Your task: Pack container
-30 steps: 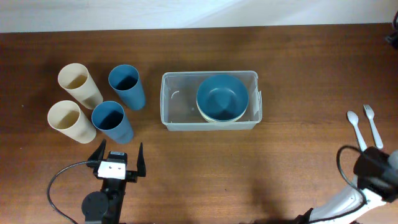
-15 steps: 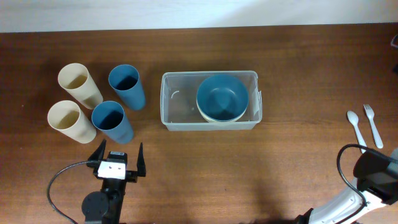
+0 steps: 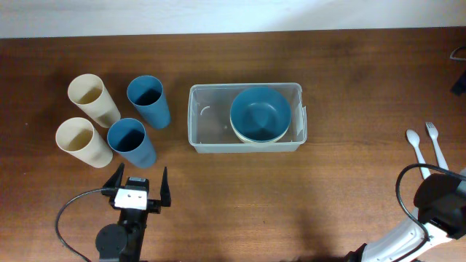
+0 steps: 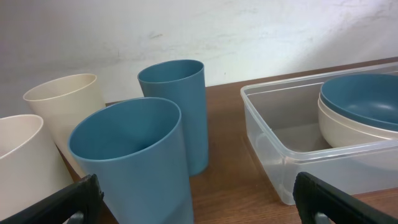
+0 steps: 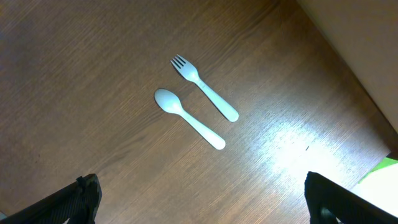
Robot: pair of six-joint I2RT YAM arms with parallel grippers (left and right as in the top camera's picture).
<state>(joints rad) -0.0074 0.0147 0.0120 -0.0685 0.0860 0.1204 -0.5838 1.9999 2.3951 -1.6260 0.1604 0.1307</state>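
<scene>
The left gripper (image 3: 140, 175) hovers low over the dark brown wooden table (image 3: 240, 189) with its two black fingers spread as wide as they go, holding nothing and touching nothing. Ahead of it and off to its right stands the clear, translucent rectangular plastic container (image 3: 210, 122) with rounded corners and a rim. It rests flat on the table, well apart from both fingertips. Inside the container, in the half farther to the gripper's right, a round blue plastic bowl (image 3: 260, 113) sits nested in a round cream plastic bowl (image 4: 348, 127), of which only the rim and side show. The half of the container nearer the gripper's centre line is bare. Ahead of the left gripper and to its left four tall plastic cups stand upright in a close cluster. The nearest is a blue cup (image 3: 131, 142), just beyond the left finger, with a second blue cup (image 3: 148, 100) behind it. A cream cup (image 3: 81, 142) stands farther left, and another cream cup (image 3: 89, 98) behind that one. None of the cups is touched. The right gripper (image 5: 202, 199) is also fully spread and empty, its dark fingertips showing only at the lower corners of its wrist view. Ahead of it, between the lines of its fingers, a small pale plastic spoon (image 5: 189, 118) and a matching pale plastic fork (image 5: 205, 90) lie side by side on the wood, close together but apart, and clear of the gripper. The container is far off to this gripper's left.
</scene>
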